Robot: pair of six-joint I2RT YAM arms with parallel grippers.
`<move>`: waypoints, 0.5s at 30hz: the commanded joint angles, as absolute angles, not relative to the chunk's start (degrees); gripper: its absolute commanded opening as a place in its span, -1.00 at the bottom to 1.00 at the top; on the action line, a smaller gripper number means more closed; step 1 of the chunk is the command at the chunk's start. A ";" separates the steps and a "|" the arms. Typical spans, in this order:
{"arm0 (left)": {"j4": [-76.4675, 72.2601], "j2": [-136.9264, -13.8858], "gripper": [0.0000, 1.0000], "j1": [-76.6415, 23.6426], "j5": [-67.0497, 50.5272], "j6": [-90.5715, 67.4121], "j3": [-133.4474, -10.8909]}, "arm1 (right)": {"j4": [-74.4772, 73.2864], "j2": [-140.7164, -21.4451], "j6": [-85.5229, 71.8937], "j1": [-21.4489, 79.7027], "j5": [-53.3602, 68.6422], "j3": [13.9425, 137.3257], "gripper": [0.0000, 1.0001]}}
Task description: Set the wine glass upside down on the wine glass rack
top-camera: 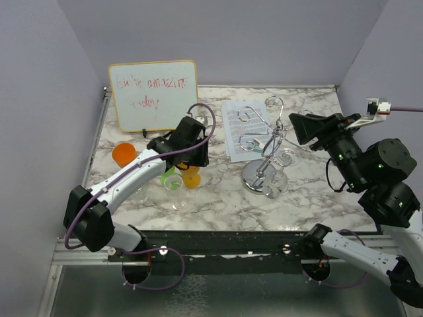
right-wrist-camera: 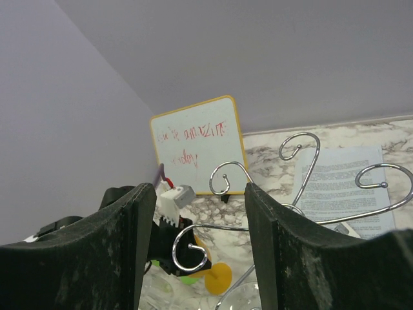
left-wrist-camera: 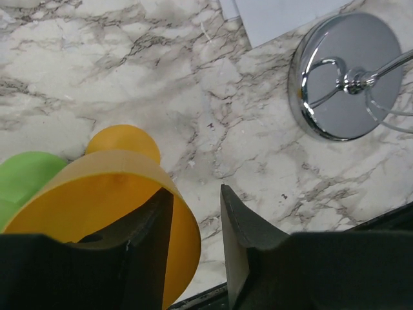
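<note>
The wine glass rack (top-camera: pixel 264 142) stands mid-table on its mirrored disc base (left-wrist-camera: pixel 348 77), and its curled arms show in the right wrist view (right-wrist-camera: pixel 226 169). A clear wine glass (top-camera: pixel 276 187) sits right by the rack's post; its bowl is over the base. A yellow-orange plastic wine glass (left-wrist-camera: pixel 97 194) stands upright left of the rack (top-camera: pixel 192 178). My left gripper (left-wrist-camera: pixel 195 194) straddles its rim, one finger inside the bowl and the other outside with a gap. My right gripper (right-wrist-camera: pixel 199 190) is open and empty, above the rack's right side (top-camera: pixel 297 127).
A green glass (top-camera: pixel 172 180) touches the yellow one. An orange glass (top-camera: pixel 123 154) and clear glasses (top-camera: pixel 178 198) stand at the left. A whiteboard (top-camera: pixel 153 94) leans at the back left. A printed sheet (top-camera: pixel 234 129) lies behind the rack.
</note>
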State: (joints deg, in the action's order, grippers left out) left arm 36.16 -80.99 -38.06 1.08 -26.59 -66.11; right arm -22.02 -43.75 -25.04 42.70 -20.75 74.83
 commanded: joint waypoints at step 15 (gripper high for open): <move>40.69 -75.18 -1.00 -40.88 16.80 -26.73 -80.80 | -17.68 -48.56 -30.88 42.97 -16.45 76.60 0.24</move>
State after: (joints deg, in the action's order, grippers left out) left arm 40.49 -81.17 -40.62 9.89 -26.74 -75.61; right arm -20.88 -48.31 -28.75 42.70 -19.90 75.05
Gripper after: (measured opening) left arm 0.020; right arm 0.618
